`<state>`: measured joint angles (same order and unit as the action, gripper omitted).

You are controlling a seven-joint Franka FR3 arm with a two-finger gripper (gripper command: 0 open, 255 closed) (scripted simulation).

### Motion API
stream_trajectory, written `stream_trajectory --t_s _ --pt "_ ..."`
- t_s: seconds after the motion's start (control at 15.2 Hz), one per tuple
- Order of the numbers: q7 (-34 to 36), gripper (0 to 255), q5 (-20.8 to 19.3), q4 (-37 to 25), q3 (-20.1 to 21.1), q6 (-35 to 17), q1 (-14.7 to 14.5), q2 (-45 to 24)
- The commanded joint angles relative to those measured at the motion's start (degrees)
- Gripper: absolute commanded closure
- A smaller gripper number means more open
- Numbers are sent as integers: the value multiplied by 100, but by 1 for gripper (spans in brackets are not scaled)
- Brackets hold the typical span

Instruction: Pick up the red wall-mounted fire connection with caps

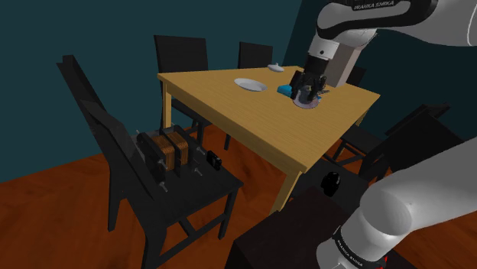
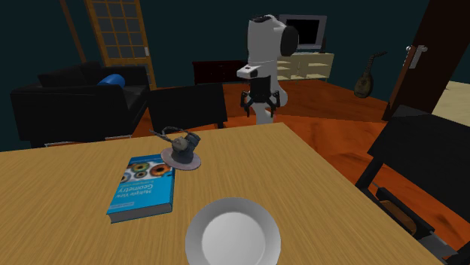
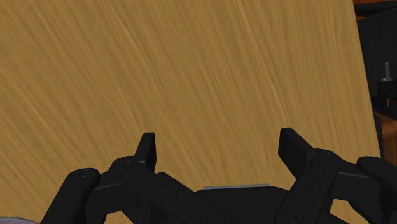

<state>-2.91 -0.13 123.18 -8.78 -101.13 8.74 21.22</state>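
The fire connection (image 1: 174, 151) is a small grey object with two outlets on a round, pinkish base. It lies on the wooden table, beside the blue book. The edge of its base shows in the wrist view's bottom left corner, off to one side of the fingers. My gripper (image 1: 309, 93) hangs open over the wooden table (image 1: 252, 122), with nothing between its fingers (image 3: 147, 147). In the second exterior view the gripper (image 2: 260, 105) hangs above the table's far edge.
On the table are the fire connection close to the gripper, a blue book (image 2: 143, 187) and a white plate (image 2: 233, 235). Black chairs (image 1: 180, 52) ring the table. A sofa (image 2: 71, 98) stands behind.
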Motion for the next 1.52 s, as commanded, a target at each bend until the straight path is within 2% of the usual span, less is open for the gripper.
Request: stream_trajectory --t_s 0.0,0.73,1.06,1.32,1.45 --pt "-102 0 -19 -299 -146 -16 85 -284" --pt "-681 0 303 -2270 -859 -40 552 -2179" --pt "-944 0 642 -3451 -1107 164 887 -3155" --pt "-1112 0 979 -4612 -1240 467 1268 -4028" --pt "-1128 0 1010 -4657 -1239 424 1314 -4115"
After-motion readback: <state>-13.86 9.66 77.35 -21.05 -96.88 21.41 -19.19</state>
